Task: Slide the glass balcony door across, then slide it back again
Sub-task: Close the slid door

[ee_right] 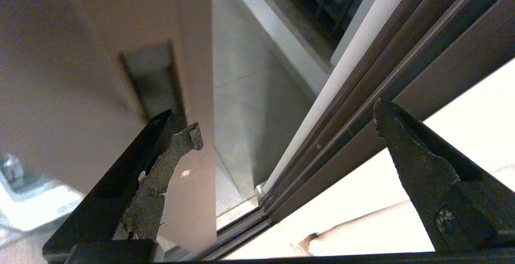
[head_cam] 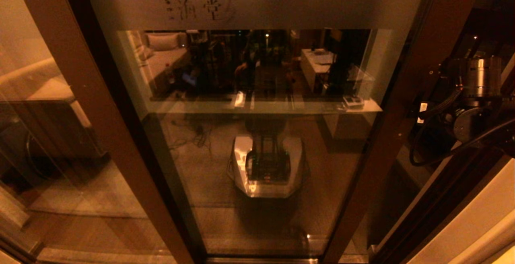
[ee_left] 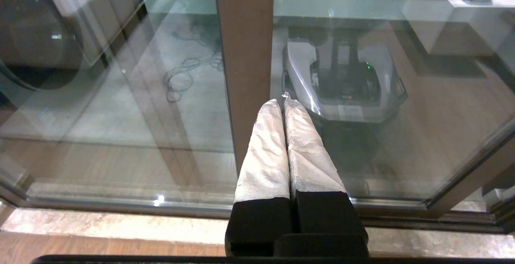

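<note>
Right tool (ee_right: 277,127): fingers spread wide, gripping nothing. One fingertip (ee_right: 165,121) sits at the lower edge of a recessed pull (ee_right: 151,79) in the door's right stile; the other finger hangs over the gap and the track rails (ee_right: 362,107). In the head view only the right arm's wrist shows, just beside that stile.

Left tool (ee_left: 283,103): padded fingers pressed together, empty. Its tips point at the door's left stile (ee_left: 245,54) from close by; contact cannot be judged. The left arm does not show in the head view.

Door (head_cam: 257,115): upright in front of the robot, filling the middle of the head view, the frosted band with two characters (head_cam: 197,9) across its top. A second glass pane (head_cam: 60,155) overlaps behind it on the left.

Progress: a strip of pale balcony floor (ee_right: 237,107) shows between the right stile and the jamb, so the door stands partly open on the right. Which stroke this is, outward or return, cannot be told. Judgement: task unfinished, since the door is not seated against the jamb; the right tool looks placed to push or pull at the recess.

Surface and room: the sill (ee_left: 120,223) is pale stone under a metal track. The glass reflects the robot's base (head_cam: 265,163) on a wooden floor, plus a bed and a desk behind. Lighting is dim and warm.
</note>
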You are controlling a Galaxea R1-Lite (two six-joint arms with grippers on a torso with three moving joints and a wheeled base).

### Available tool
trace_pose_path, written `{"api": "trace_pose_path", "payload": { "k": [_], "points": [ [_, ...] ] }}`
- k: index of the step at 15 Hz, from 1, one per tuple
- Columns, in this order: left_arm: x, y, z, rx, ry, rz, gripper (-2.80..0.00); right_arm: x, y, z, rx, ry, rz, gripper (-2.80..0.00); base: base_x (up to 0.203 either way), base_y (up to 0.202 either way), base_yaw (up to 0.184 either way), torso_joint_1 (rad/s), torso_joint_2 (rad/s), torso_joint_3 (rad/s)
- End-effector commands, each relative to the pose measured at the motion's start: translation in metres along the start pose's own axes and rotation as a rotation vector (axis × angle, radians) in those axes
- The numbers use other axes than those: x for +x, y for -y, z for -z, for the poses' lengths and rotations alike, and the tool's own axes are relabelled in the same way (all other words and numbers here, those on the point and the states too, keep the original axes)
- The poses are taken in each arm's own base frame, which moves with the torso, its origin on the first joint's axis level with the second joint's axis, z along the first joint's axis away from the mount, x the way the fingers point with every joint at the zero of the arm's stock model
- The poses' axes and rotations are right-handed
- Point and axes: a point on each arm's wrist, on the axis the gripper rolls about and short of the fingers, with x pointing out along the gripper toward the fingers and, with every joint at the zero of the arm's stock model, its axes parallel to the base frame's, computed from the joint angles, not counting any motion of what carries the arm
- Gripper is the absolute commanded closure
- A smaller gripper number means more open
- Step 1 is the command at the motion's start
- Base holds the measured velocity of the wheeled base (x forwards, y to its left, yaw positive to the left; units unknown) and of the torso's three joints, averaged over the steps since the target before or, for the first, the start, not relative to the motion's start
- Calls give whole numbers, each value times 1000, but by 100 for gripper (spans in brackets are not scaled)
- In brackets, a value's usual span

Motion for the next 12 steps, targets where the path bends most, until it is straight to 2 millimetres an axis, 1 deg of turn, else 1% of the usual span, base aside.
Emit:
{"api": "trace_pose_path", "payload": {
  "k": [1,7,10,12],
  "points": [
    [0,0,0,0,0,-1,0,7,1,-1,5,-1,18,-280,0,0,0,0,0,0],
    [0,0,0,0,0,-1,0,15,3,-1,7,-1,37,-280,0,0,0,0,0,0],
    [0,0,0,0,0,-1,0,23,5,0,6,-7,54,-280,0,0,0,0,0,0],
    [0,0,0,0,0,-1,0,28,9,-2,2,-6,72,-280,0,0,0,0,0,0]
  ]
}}
